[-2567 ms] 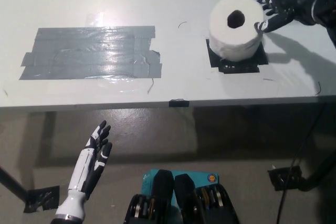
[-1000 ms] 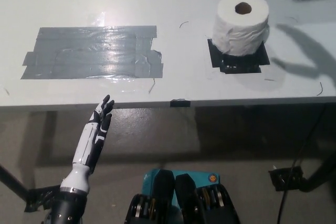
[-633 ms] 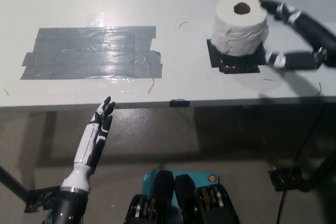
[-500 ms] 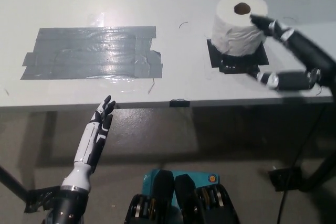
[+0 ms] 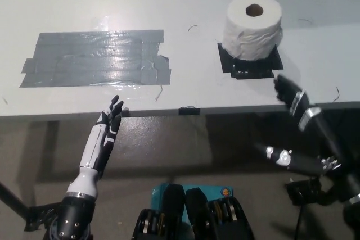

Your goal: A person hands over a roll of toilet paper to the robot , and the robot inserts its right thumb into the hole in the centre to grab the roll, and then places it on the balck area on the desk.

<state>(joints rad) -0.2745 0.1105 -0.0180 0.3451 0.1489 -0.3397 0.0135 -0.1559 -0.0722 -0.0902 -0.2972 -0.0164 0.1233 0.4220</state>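
Note:
A white toilet paper roll [image 5: 252,26] stands upright on the black patch [image 5: 250,63] at the right of the desk, its centre hole facing up. Nothing touches it. My black right hand [image 5: 304,133] is held open by the desk's front edge at the lower right, well clear of the roll. My white left hand [image 5: 103,137] rests open at the lower left, its fingertips just over the desk's front edge.
A large patch of grey tape [image 5: 95,58] lies on the white desk [image 5: 185,37] at the left. A small black marker [image 5: 188,110] sits on the front edge. Black tape and a cable lie on the floor at the lower right [image 5: 306,190].
My right hand has let go of the roll and drawn back from it to the desk's front edge. The roll now stands upright on the black patch. The camera shifted slightly.

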